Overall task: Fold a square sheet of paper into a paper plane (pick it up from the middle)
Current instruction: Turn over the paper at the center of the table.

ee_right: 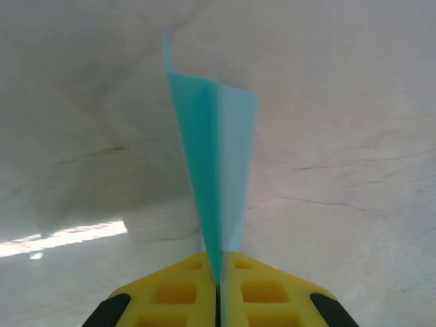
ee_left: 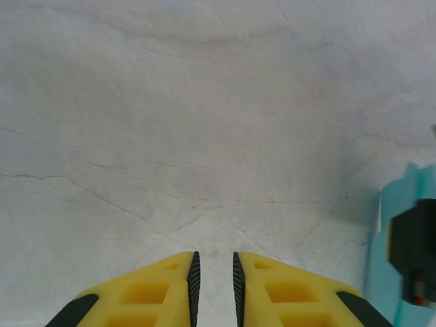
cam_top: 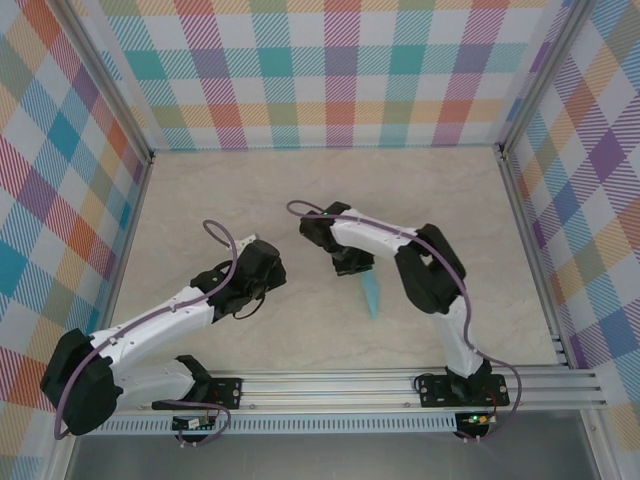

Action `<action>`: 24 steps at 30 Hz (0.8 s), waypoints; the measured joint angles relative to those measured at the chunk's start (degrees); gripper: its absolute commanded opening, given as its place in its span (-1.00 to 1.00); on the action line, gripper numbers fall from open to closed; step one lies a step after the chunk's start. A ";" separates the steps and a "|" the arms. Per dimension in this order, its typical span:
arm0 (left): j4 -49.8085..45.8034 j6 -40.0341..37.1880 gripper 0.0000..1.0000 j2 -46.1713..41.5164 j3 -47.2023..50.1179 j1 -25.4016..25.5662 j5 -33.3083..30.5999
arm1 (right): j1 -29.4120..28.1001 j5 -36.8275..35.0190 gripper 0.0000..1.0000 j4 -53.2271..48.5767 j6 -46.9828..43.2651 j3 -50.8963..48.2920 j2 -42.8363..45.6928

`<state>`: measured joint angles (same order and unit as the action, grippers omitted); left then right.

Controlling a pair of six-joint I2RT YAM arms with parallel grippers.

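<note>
Your right pincer grips the paper plane by one end, over the middle of the tabletop. Your left pincer, narrowly parted, holds nothing nearby.

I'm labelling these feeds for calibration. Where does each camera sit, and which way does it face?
Top external: above and behind the bases, looking down on the table; left arm, right arm and paper plane show.
Left wrist: on the left arm, looking past the left jaws, slightly parted, onto the table.
Right wrist: on the right arm, looking past the right jaws, shut on the paper plane.
Shared: all three views catch the paper plane, at the right edge in the left wrist view.
</note>
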<state>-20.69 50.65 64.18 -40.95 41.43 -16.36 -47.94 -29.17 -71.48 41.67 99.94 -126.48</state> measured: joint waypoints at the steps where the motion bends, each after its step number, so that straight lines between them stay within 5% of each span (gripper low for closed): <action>1: -0.39 0.20 -0.54 -0.55 0.07 -0.02 -0.46 | -0.85 0.52 -0.70 -0.20 0.11 2.08 -2.29; 7: -1.86 0.57 -0.51 -2.12 0.48 -0.11 -1.38 | -3.45 6.03 -0.19 -1.22 -0.20 8.57 -7.23; 11: -1.86 0.24 -0.49 -2.47 0.59 -0.20 -1.25 | -3.45 12.28 0.37 5.64 -2.12 5.03 -1.97; 13: -1.79 -0.31 -0.49 -2.43 0.59 -0.39 -0.85 | -3.39 15.72 0.45 9.97 -3.54 0.00 4.22; 17: -1.62 -0.96 -0.48 -1.25 0.59 -0.55 0.63 | -2.34 22.01 0.35 18.43 -5.11 -10.29 18.32; 20: -0.57 -1.64 -0.47 0.52 0.59 -0.72 2.62 | 0.87 28.13 -0.16 27.45 -5.05 -20.79 28.65; 24: 2.32 -2.56 -0.49 5.29 0.39 -0.76 7.50 | 10.45 39.56 -0.47 41.22 -3.54 -38.12 37.57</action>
<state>-18.37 48.10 69.47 -40.56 40.66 -8.86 -37.50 10.39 -30.26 38.13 61.82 -88.90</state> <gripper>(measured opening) 0.261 0.312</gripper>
